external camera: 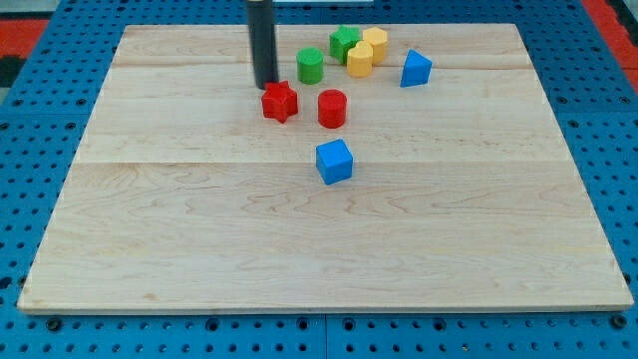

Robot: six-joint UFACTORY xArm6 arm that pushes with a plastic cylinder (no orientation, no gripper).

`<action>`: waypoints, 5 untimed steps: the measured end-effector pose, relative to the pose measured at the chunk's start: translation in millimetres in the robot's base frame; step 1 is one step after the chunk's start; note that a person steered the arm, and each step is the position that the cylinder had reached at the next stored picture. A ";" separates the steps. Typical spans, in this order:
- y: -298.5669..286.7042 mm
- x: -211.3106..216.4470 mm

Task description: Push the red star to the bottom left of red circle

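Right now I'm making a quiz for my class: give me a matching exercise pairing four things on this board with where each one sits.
Things:
1. red star
2. blue cube
3. green cylinder
4. my tip

Places:
A. alone, nearest the view's bottom
B. just left of the red circle
C. at the red star's upper-left edge
D. toward the view's top from the red circle, left of the yellow blocks

Pairs: 1-B, 2-A, 3-D, 4-C

Green cylinder (310, 66), green star (344, 43), two yellow blocks (366, 51), blue triangle (416, 69), blue cube (334, 162) on wooden board (199, 239)
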State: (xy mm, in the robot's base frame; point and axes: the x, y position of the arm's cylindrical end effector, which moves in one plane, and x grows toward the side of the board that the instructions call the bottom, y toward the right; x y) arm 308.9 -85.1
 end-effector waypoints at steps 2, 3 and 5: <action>17.5 22.8; 69.8 30.8; 84.6 15.5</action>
State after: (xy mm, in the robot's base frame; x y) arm 324.4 -0.5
